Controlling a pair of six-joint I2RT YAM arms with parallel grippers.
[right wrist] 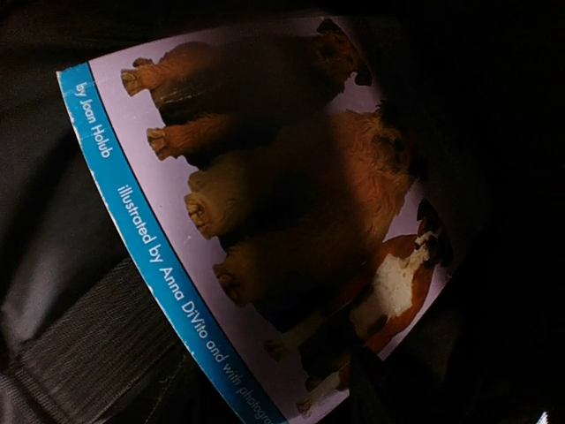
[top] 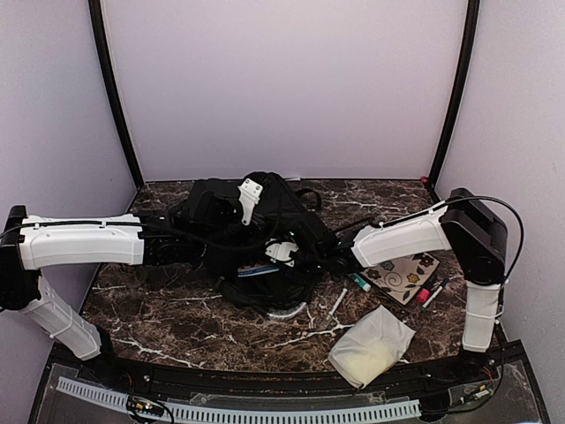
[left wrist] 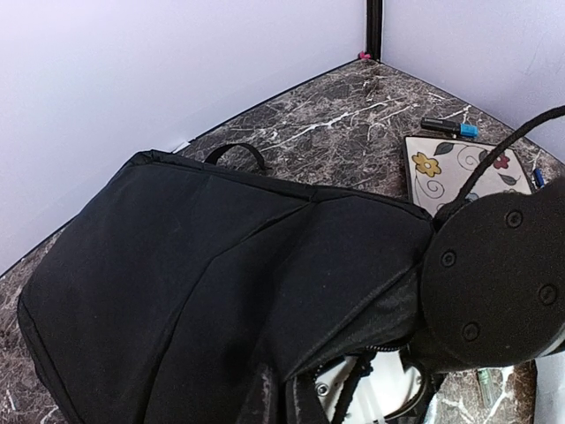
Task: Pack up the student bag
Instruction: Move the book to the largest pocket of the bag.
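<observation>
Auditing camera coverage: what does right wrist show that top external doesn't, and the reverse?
Right wrist only: a book cover up close, furry animal legs, a blue band reading "by Joan Holub". Top external only: the left arm and right arm meeting at the student bag, a floral notebook, a white pouch and markers. Both: the student bag, which the wrist sees only as dark fabric around the book.
</observation>
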